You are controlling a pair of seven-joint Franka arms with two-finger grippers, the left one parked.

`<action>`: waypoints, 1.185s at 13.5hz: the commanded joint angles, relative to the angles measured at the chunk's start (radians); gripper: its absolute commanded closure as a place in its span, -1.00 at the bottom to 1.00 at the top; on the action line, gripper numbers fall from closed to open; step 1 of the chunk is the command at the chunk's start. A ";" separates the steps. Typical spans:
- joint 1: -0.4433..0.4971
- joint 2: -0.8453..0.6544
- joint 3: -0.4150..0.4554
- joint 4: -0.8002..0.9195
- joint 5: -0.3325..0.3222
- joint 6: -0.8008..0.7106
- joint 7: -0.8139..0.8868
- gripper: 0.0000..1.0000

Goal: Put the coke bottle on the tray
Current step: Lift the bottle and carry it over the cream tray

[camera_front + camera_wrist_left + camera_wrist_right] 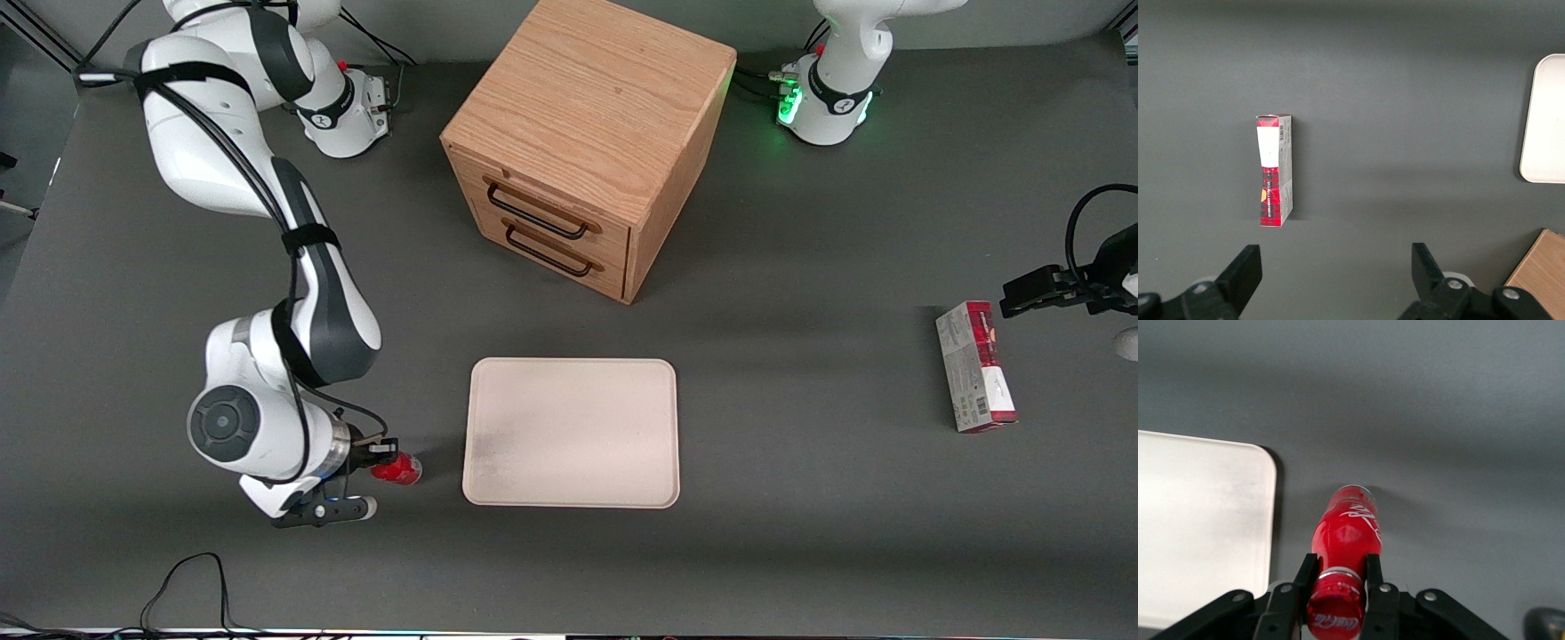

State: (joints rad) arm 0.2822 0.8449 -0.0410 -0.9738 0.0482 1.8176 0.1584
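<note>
Right wrist view: claw (1338, 583) pinches coke bottle (1346, 537) neck beside tray (1198, 520)

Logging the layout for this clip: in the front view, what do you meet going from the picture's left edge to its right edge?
gripper shut on the coke bottle → tray → red-and-grey carton. The wooden drawer box stands farther from the camera, overlapping the tray's span, so it is left unordered.

I see the coke bottle (397, 468), small and bright red with a red cap, held at its neck between the fingers of the gripper (1336, 587) at the working arm's end of the table. Just beside it, not touching, the tray (572, 433) lies flat: cream-white, rectangular, rounded corners, low rim.
</note>
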 commanded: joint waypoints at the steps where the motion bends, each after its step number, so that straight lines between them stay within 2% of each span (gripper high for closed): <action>1: 0.002 -0.099 -0.005 0.036 0.013 -0.133 0.015 0.53; 6: 0.000 -0.299 -0.005 0.040 0.013 -0.319 0.007 0.53; 9: 0.011 -0.311 0.003 0.049 0.013 -0.330 0.007 0.53; 12: 0.104 -0.300 0.006 0.069 0.006 -0.322 0.007 0.53; 14: 0.179 -0.294 0.009 0.072 -0.057 -0.311 0.006 0.53; 16: 0.210 -0.293 0.009 0.072 -0.062 -0.304 0.012 0.53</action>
State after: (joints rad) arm 0.4699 0.5532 -0.0283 -0.9160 0.0100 1.5015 0.1611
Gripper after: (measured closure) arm 0.661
